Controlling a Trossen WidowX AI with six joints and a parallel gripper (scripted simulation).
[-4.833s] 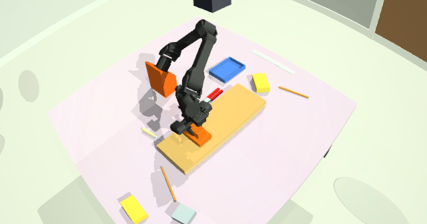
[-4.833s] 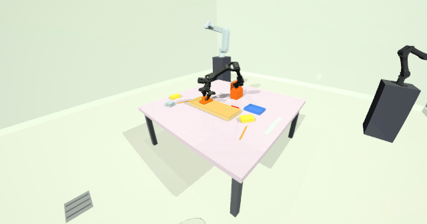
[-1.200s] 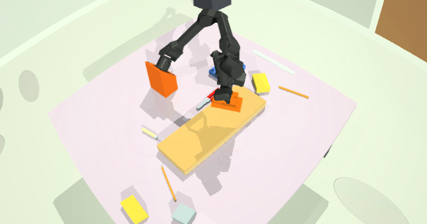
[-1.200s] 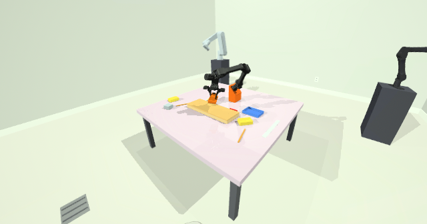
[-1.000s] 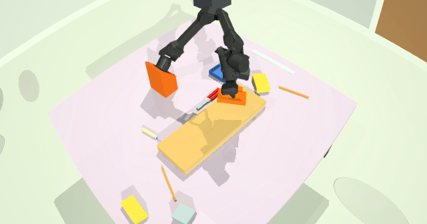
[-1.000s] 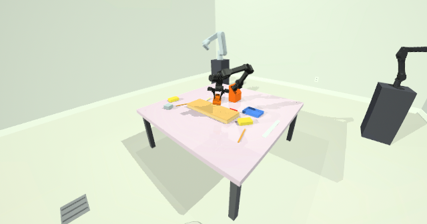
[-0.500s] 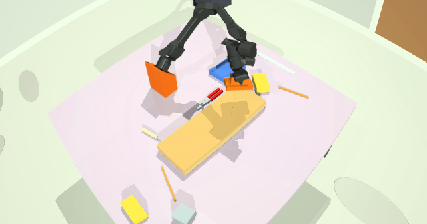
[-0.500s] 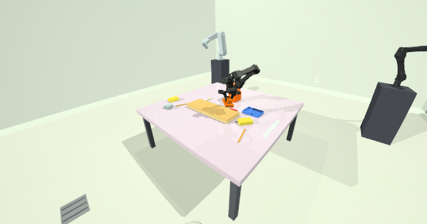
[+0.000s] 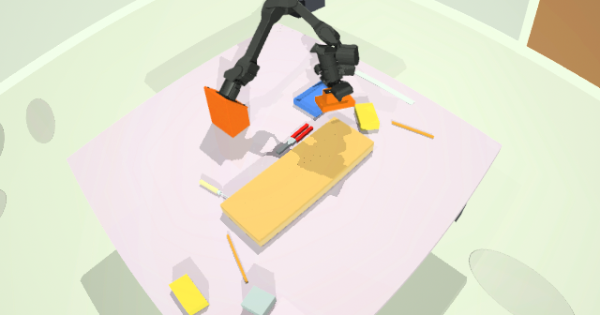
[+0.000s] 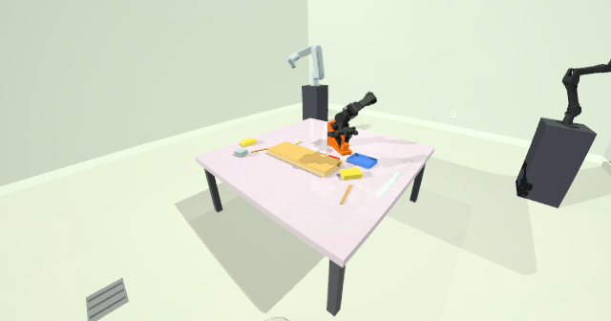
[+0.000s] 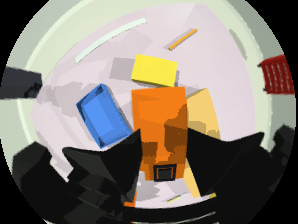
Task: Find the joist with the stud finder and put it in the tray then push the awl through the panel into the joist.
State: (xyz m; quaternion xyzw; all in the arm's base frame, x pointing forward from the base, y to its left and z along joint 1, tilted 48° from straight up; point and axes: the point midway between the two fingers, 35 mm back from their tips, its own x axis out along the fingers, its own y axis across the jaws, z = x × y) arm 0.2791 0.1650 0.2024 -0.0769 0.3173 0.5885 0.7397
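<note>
The orange stud finder (image 9: 335,103) (image 10: 345,151) (image 11: 160,107) is held in my gripper (image 9: 334,93) (image 11: 161,129), which is shut on it. In the top view it overlaps the right part of the blue tray (image 9: 306,101) (image 10: 362,160) (image 11: 102,117); in the wrist view it is beside the tray, and its height is hard to tell. The tray's visible part is empty. The tan floor panel (image 9: 277,184) (image 10: 291,153) (image 11: 202,112) lies flat, partly shadowed. The awl (image 9: 209,187) (image 10: 298,142), with a pale yellow handle, lies by the panel's far-left end; its tip is hidden.
Red-handled pliers (image 9: 301,133) lie between panel and tray. A yellow block (image 9: 367,116) (image 10: 350,174) (image 11: 155,70) lies near the panel's tray end. There are also an orange stick (image 9: 412,129), a white strip (image 9: 386,89), another yellow block (image 9: 188,294) and a grey-blue block (image 9: 258,300).
</note>
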